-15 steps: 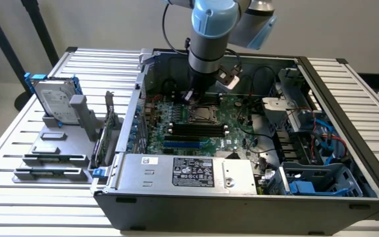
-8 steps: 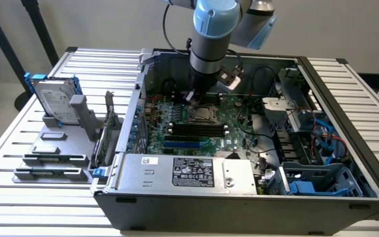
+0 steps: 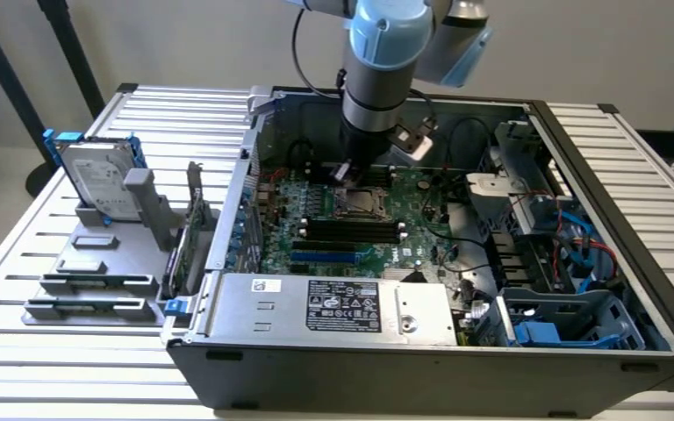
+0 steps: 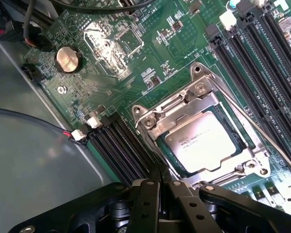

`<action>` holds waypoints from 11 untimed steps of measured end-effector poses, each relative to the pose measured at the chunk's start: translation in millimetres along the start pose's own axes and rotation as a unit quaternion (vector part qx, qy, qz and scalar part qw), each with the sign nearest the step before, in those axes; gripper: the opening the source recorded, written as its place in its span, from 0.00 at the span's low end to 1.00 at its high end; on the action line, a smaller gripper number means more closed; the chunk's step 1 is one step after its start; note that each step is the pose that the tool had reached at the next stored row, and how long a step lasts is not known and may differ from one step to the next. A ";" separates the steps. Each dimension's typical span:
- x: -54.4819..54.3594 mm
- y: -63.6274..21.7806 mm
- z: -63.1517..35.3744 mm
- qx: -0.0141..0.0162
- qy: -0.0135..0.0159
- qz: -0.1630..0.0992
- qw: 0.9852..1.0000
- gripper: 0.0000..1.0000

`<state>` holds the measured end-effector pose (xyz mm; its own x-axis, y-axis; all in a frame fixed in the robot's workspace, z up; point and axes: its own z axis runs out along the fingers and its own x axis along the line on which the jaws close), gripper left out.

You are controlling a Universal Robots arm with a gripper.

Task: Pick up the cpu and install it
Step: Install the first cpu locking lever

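cpu: already seated in the motherboard socket
gripper: fingers nearly closed, seemingly on something thin, just above it
left: socket frame looks unlatched

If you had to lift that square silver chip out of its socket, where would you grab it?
Probably from straight above, by two opposite edges of the flat square silver cpu. It lies flat, recessed in the metal socket frame, so only its top and thin rim are reachable; the frame would hamper a sideways approach.

A white slatted metal table carries everything. On it stand an open dark grey computer case and, at the exterior view's left, a grey plastic parts holder (just beside the case).
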<state>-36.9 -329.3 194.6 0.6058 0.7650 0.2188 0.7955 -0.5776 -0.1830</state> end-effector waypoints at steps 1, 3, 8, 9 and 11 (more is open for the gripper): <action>0.6 0.8 0.1 0.000 0.000 0.000 1.000 0.14; 1.9 2.6 0.3 0.000 -0.001 0.000 1.000 0.14; 5.1 7.2 0.7 -0.001 -0.001 0.000 1.000 0.14; 5.9 8.3 0.8 -0.001 -0.001 0.000 1.000 0.14; 7.6 10.5 0.9 -0.001 -0.001 0.000 1.000 0.14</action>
<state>-23.9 -329.2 193.6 0.6059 0.7655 0.2165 0.7954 -0.5782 -0.1815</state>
